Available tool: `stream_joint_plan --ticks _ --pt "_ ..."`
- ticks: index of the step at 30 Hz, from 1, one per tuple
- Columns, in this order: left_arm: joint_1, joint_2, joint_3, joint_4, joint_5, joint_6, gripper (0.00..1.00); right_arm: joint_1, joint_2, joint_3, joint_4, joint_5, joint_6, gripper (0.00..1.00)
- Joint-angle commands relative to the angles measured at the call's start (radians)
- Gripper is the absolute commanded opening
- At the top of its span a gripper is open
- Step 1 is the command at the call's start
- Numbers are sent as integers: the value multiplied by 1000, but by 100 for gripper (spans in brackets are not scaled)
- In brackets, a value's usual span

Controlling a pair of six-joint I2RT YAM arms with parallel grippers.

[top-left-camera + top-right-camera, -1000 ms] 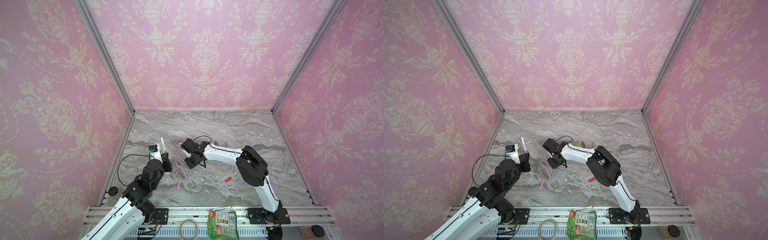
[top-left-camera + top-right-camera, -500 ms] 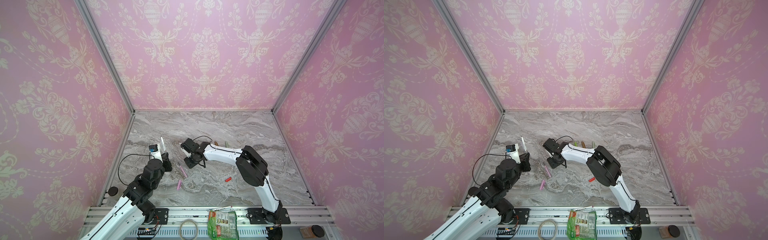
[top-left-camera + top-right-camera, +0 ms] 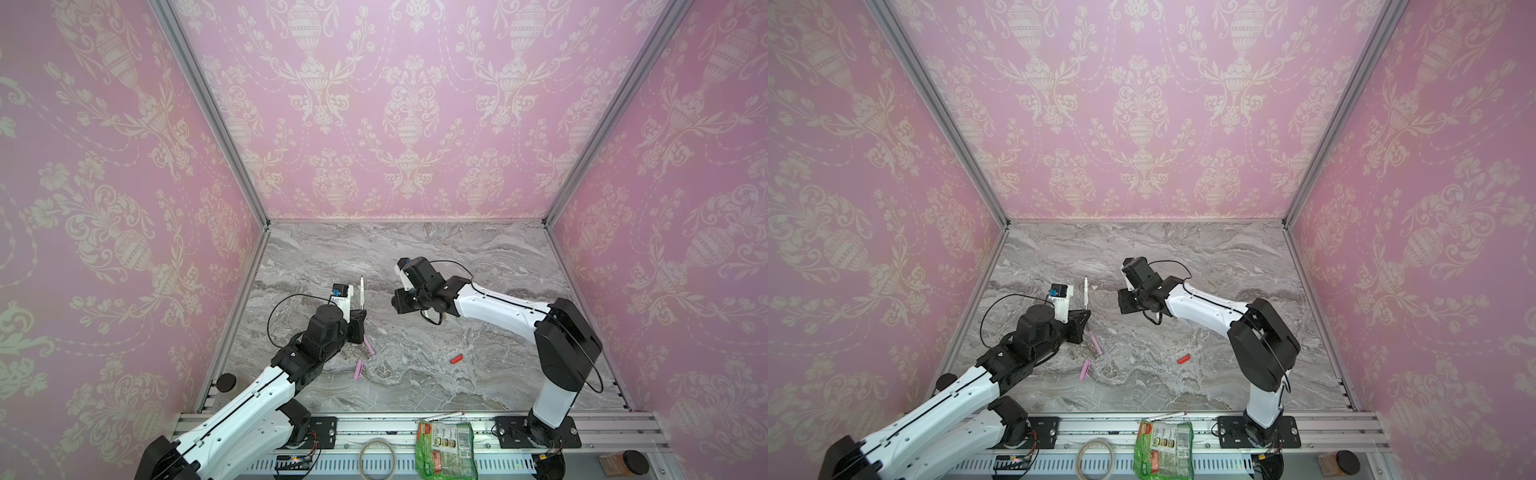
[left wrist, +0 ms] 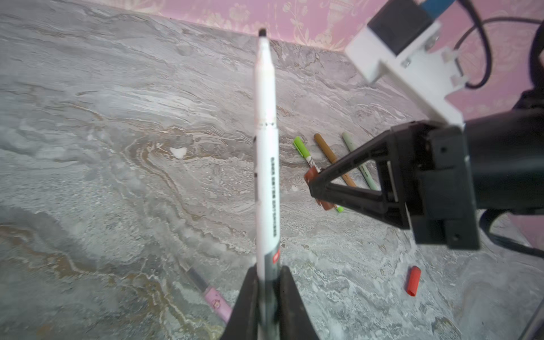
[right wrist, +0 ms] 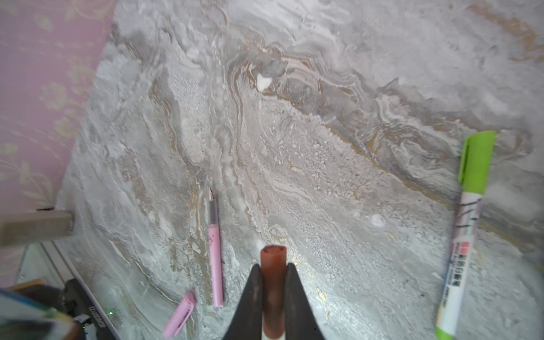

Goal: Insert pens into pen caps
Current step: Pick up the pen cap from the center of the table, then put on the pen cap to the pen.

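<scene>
My left gripper (image 4: 267,275) is shut on a white pen (image 4: 265,153) near its back end. The dark tip of that pen (image 3: 362,293) points up and away from the arm. My right gripper (image 5: 273,269) is shut on a dark brown pen cap (image 5: 273,255), whose open mouth sticks out past the fingertips. In both top views the right gripper (image 3: 395,301) hangs above the table, right of the left gripper (image 3: 360,318). On the marble lie a pink pen (image 5: 215,253), a pink cap (image 5: 179,315), a red cap (image 3: 456,358) and a green-capped white pen (image 5: 463,235).
A tan-brown pen (image 4: 331,157) and a pale green pen (image 4: 357,160) lie beyond the right gripper. On the front rail sit a green packet (image 3: 444,446), a white pen (image 3: 440,415), a cable ring (image 3: 376,455) and a brown jar (image 3: 623,463). Pink walls close three sides.
My right gripper has shut on the dark brown cap and risen off the table, moving a little right. The left arm has moved right and down with the white pen.
</scene>
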Motion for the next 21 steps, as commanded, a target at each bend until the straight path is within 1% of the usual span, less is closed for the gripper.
stream_joint_plan --ticks 1,3,6,10,15,21 --pt "5 79 49 91 211 30 0 -42 -73 -73 115 -34 134 0" --pt "-1 124 57 117 270 24 0 -75 -111 -131 160 -58 183 0" --pt "-14 162 59 152 311 18 0 -114 -144 -165 218 -111 250 0" --pt "-24 192 68 166 337 14 0 -140 -158 -180 277 -176 313 0" --pt "-39 228 83 160 376 14 0 -157 -173 -208 376 -206 381 0" --pt "-53 260 89 161 395 15 0 -172 -171 -221 473 -247 451 0"
